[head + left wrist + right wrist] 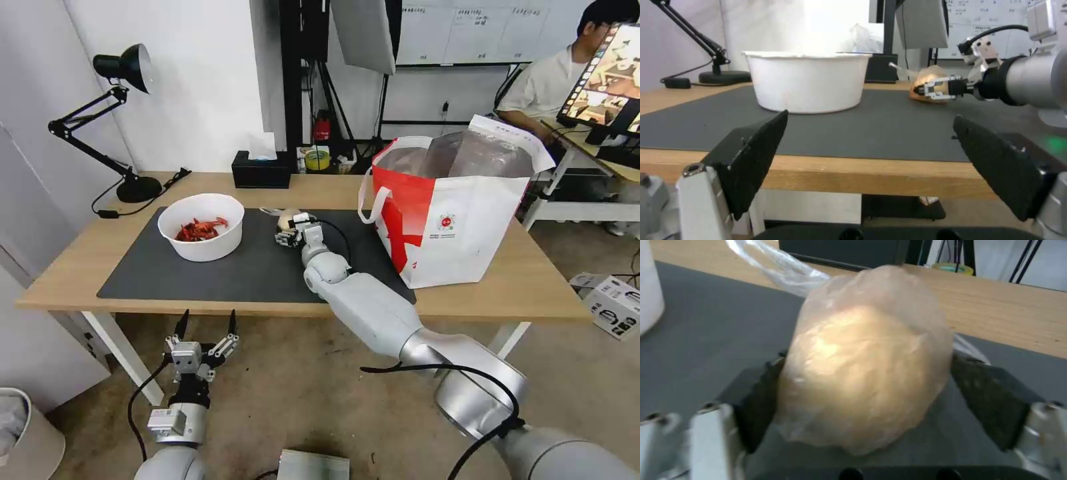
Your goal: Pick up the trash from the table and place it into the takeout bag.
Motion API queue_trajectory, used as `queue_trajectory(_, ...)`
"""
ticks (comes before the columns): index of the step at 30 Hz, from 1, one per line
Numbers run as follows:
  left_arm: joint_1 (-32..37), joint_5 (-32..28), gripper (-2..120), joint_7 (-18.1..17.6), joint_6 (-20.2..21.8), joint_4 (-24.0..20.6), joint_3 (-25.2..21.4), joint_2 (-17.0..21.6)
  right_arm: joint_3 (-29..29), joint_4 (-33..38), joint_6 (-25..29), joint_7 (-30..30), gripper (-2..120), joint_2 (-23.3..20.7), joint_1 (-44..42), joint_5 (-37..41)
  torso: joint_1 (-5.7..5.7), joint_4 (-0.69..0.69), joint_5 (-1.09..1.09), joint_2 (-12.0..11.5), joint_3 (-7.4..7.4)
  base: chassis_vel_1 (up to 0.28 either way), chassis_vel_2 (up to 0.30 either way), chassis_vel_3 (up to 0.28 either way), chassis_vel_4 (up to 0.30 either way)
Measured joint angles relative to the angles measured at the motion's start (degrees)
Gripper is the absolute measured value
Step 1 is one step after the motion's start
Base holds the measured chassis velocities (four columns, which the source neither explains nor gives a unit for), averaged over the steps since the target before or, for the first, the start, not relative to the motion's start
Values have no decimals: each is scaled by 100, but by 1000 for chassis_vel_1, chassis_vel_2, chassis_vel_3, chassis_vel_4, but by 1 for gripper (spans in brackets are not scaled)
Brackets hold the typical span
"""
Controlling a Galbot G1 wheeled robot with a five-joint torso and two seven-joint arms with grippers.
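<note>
On the mat, head view: the dark grey mat (253, 267) is taken as the landmark, laid on the table (467, 300). One white bowl of red shells (201, 227) is seen on its left part. One beige wrapped lump (288, 220) is seen near its far edge, with the right gripper (291, 235) brought up against it. One takeout bag (453, 213) is stood at the mat's right edge, its mouth open. One black tissue box (261, 170) is set beyond the mat's far edge. The left gripper (205, 327) is held below the mat's near edge, off the table, its fingers spread apart.

Left wrist view: the left gripper (871, 166) is seen with both pads wide apart and nothing between them. The bowl (806, 81) is seen on the mat (862, 130), and the right gripper (931, 91) is seen low on the mat at the lump (931, 86).

Right wrist view: the lump (862, 380) is seen resting on the mat (706, 326), between the right gripper's pads (987, 400). One pad appears to touch it; whether it is clamped cannot be told.

Step in hand: judged to be the grasp of the lump.

Next move: a firm closing on the soft wrap is called for, then a lift clear of the mat and a carry over the bag's rim.
</note>
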Motion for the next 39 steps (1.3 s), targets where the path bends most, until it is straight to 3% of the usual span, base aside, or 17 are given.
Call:
queue_trajectory(2,0,0,100,0,0,0,2,-1,-3,-8,1,-5,85,0,3,1,0,0,0,0,0,0,0,0,0)
queue_trajectory(4,-4,3,100,-1,-1,-1,23,-9,-49,-69,11,-55,73,0,26,19,0,0,0,0,0,0,0,0,0)
queue_trajectory(6,-5,4,100,0,-1,-1,24,-9,-52,-70,11,-58,73,0,26,21,0,0,0,0,0,0,0,0,0)
queue_trajectory(9,-7,8,100,0,-1,-8,29,-9,-92,-95,21,-105,56,-1,28,27,0,0,0,0,0,0,0,0,0)
queue_trajectory(14,4,9,100,0,-2,-11,26,-6,-109,-106,26,-118,43,-2,28,28,0,0,0,1,0,0,0,0,0)
queue_trajectory(16,16,10,100,0,-4,-12,25,-5,-116,-110,28,-119,28,-3,21,28,0,0,0,1,0,0,0,0,0)
queue_trajectory(19,18,11,100,0,-6,-13,24,-5,-116,-110,30,-118,22,-4,11,28,0,0,0,1,0,0,0,0,0)
queue_trajectory(21,23,13,100,0,-8,-13,23,-9,-108,-84,33,-93,11,-7,-27,27,0,0,0,1,-1,0,0,0,0)
queue_trajectory(25,29,14,100,0,-11,-14,12,-14,-83,66,18,33,3,-30,-127,27,0,0,0,1,-1,0,0,0,0)
queue_trajectory(30,25,14,100,0,-12,-11,-11,-7,-99,400,-62,130,3,-166,-246,49,0,0,0,1,0,0,0,0,0)
queue_trajectory(39,-30,6,100,-1,-17,50,-25,0,-204,1639,-332,553,3,-778,-558,201,0,-1,1,1,0,0,0,0,0)
